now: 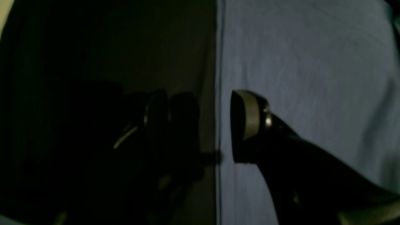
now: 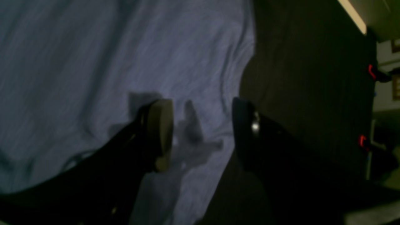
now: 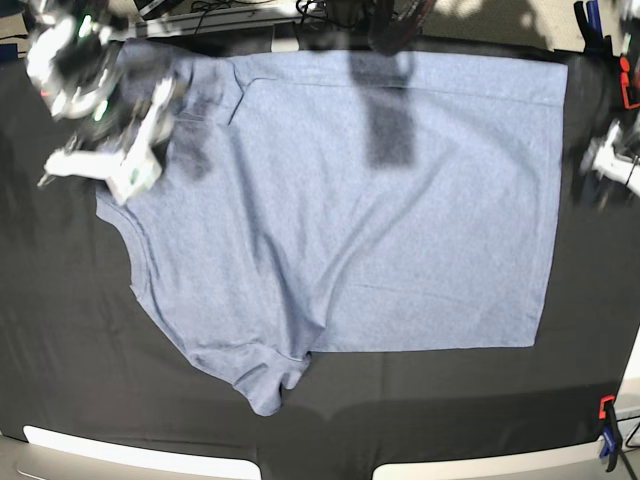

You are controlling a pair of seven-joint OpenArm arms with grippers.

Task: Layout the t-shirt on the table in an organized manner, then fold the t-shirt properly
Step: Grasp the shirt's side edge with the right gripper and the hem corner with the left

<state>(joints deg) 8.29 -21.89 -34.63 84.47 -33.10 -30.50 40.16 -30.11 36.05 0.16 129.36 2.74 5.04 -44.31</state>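
Lying flat: heathered soft t-shirt (image 3: 350,200); matte table (image 3: 60,330) | both tools released

Sitting at far right corner: orange clamp (image 3: 629,83), w/ blue clamp (image 3: 589,22) just beside. Gripping near right edge: another orange-topped clamp (image 3: 608,428). Trailing along far edge: dark cables (image 3: 215,12), blurred.

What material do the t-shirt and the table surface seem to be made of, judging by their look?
The t-shirt looks like soft knit fabric, probably cotton: heathered blue-grey, matte, with soft wrinkles and stitched hems. The table appears covered with matte black cloth: it shows no shine, and the right wrist view shows a faint weave; what lies underneath cannot be seen.
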